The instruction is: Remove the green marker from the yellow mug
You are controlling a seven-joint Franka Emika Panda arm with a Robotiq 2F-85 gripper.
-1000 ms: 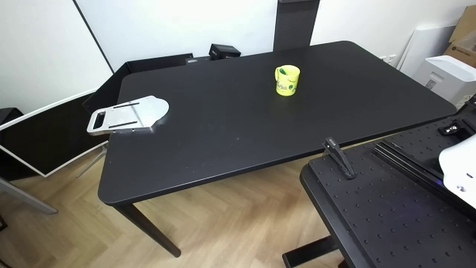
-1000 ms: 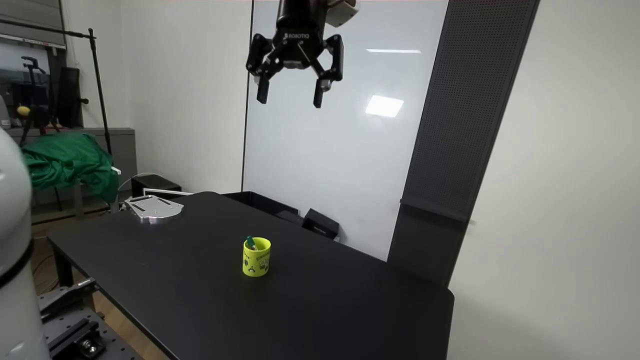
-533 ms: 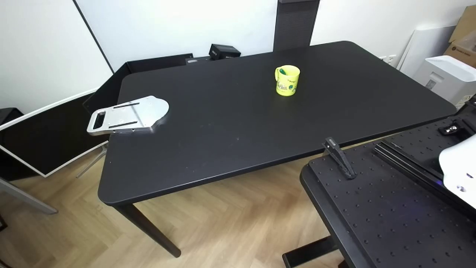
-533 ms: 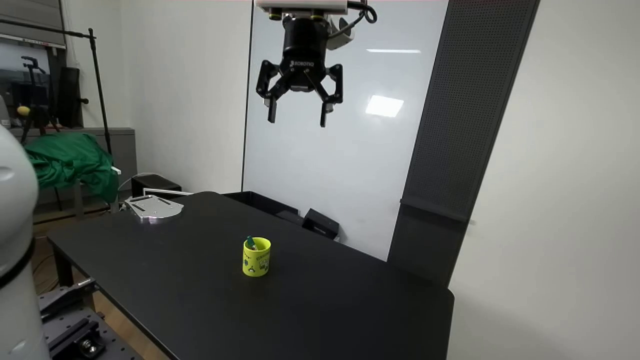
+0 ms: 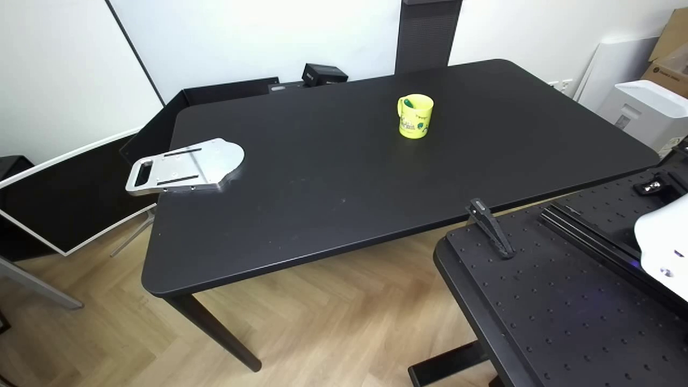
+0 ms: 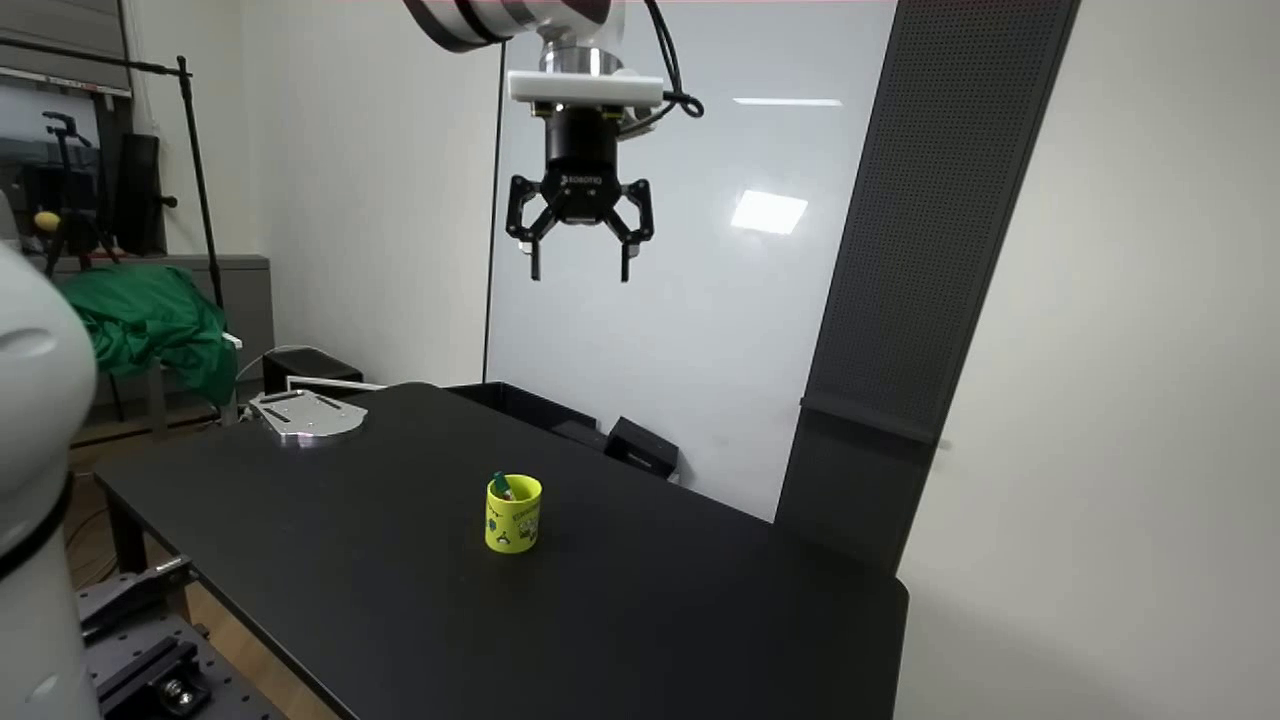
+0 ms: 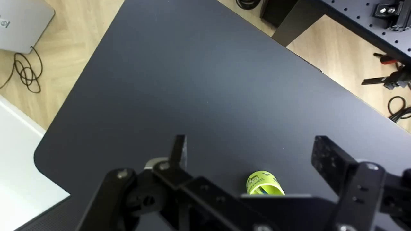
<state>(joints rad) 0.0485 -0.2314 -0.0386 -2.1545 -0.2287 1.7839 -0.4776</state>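
The yellow mug (image 5: 415, 121) stands upright on the black table; it also shows in an exterior view (image 6: 512, 527) and in the wrist view (image 7: 264, 180). The green marker (image 5: 408, 102) leans inside it, its teal end at the rim, also in an exterior view (image 6: 502, 486). In the wrist view the gripper body hides part of the mug's mouth, and only a small dark bit of the marker shows. My gripper (image 6: 580, 280) is open and empty, pointing down, well above the mug. In the wrist view the open fingers of the gripper (image 7: 251, 141) stand wide apart.
A flat silver plate with a handle (image 5: 188, 165) lies at the table's (image 5: 322, 188) end, partly over the edge. A white wall panel (image 6: 680, 300) and a black box (image 6: 642, 447) are behind the table. A perforated robot bench (image 5: 564, 301) adjoins the table's edge.
My gripper has come down and looks smaller in the exterior view, with more of the arm showing. It stays open. The mug and the marker have not moved.
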